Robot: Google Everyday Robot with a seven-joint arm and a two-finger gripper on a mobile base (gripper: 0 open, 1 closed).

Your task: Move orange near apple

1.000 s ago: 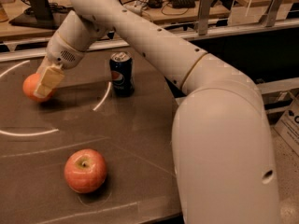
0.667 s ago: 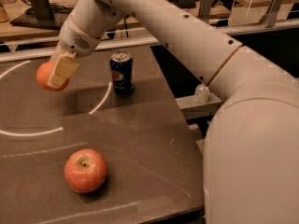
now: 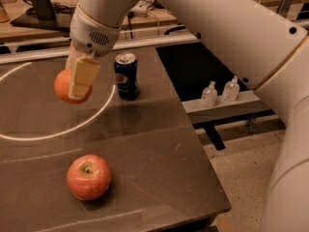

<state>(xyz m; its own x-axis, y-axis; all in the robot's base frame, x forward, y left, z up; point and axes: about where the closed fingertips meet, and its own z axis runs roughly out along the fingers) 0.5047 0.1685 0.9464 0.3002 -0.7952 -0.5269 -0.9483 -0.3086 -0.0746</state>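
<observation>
The dark table (image 3: 159,168) carries the apple (image 3: 88,176) near its front and an upright blue can (image 3: 126,75) further back; the gripper (image 3: 76,87) hangs over it left of the can, jaws clasping the orange (image 3: 61,87)

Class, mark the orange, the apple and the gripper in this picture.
orange (image 3: 62,87), camera view, bare left side of the fruit.
apple (image 3: 89,177), camera view, middle of its red skin.
gripper (image 3: 76,92), camera view, upper left, between the fingertips shut on the orange.
</observation>
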